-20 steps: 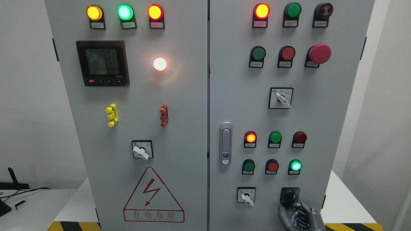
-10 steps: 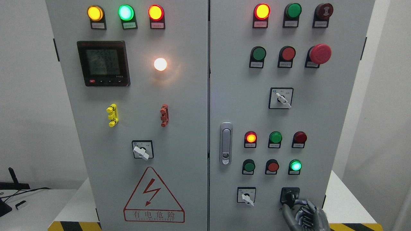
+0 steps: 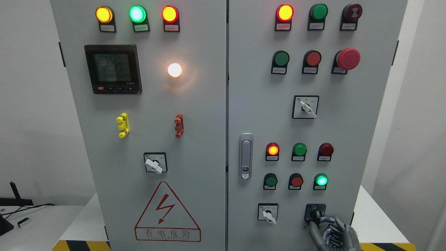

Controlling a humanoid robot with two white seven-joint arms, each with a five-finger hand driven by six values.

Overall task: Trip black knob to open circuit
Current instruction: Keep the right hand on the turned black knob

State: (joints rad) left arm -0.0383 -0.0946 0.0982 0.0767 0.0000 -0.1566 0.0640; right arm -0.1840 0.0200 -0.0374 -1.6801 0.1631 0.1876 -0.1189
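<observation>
At the cabinet's (image 3: 195, 104) lower right corner, the right hand (image 3: 332, 233) rises from the bottom edge, its arm out of view below. The metal fingers (image 3: 327, 220) are curled, palm toward the panel, with the uppermost fingertips reaching up and left to the black knob (image 3: 314, 213). They touch the knob's lower right side; whether they actually pinch it or only rest against it cannot be told. The knob sits in a black square plate, right of the small white selector switch (image 3: 268, 213) and below the lit green lamp (image 3: 321, 181). Its handle runs roughly upright, tilted slightly, the upper end leaning left and the lower end meeting the fingers. Most of the hand is cut off by the frame's bottom edge, just above the yellow-black stripe (image 3: 386, 246) beside the cabinet foot.
</observation>
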